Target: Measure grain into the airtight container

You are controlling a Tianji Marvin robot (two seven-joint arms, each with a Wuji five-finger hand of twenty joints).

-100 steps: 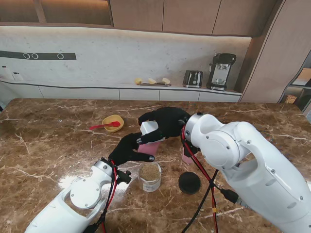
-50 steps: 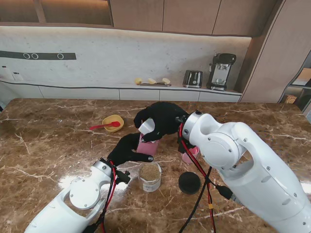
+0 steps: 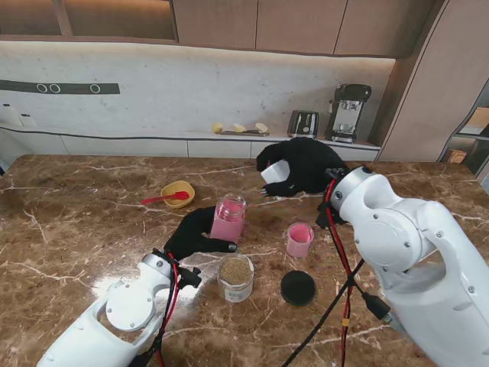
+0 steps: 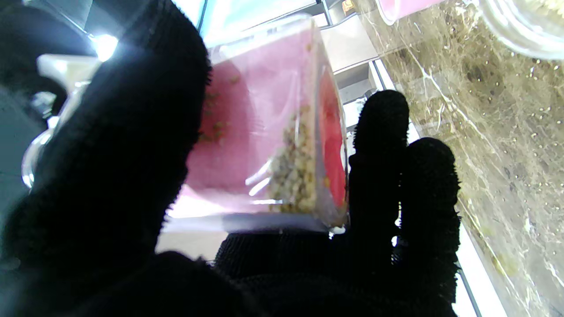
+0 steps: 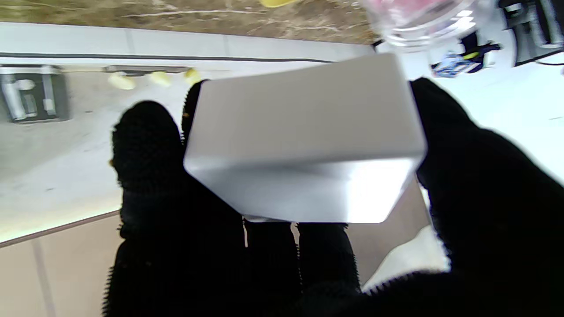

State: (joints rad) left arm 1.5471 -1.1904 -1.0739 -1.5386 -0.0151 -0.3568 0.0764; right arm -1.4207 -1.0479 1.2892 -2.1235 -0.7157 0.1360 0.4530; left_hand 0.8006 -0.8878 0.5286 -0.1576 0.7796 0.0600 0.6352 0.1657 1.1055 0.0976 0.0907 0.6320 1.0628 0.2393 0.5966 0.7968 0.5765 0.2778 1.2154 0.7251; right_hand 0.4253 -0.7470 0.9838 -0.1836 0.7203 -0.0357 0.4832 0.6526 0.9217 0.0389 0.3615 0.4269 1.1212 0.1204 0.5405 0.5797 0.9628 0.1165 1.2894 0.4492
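While my left hand [image 3: 197,232] keeps its fingers wrapped round the pink airtight container [image 3: 228,218], that container is held upright above the marble surface [image 3: 92,229], near the centre, mouth uncovered. Left wrist view shows clear pink walls with a little grain [image 4: 296,164] already inside. My right hand [image 3: 299,167] is closed on the white lid [image 3: 273,173], held up off the surface, far and right of the container.

Handling guess: container looks like thin hard plastic, light, smooth-sided, so probably slippery and easy to tip; best held mid-body as now, fingers one side, thumb the other. Lid looks stiff and light; grip by opposite edges as the right wrist view shows.

Other items: glass jar of grain [image 3: 236,276] just near-side of the container, black round lid [image 3: 297,287] to its right, small pink cup [image 3: 299,238] between, yellow bowl [image 3: 177,193] with red spoon [image 3: 164,198] far left.

Versus a second ago: the right hand was then on top of the container with the lid at its mouth; half a second ago it was lifting. Now it has swung away right and far with the lid, container open, pink cup no longer hidden. Left hand and jar unchanged.
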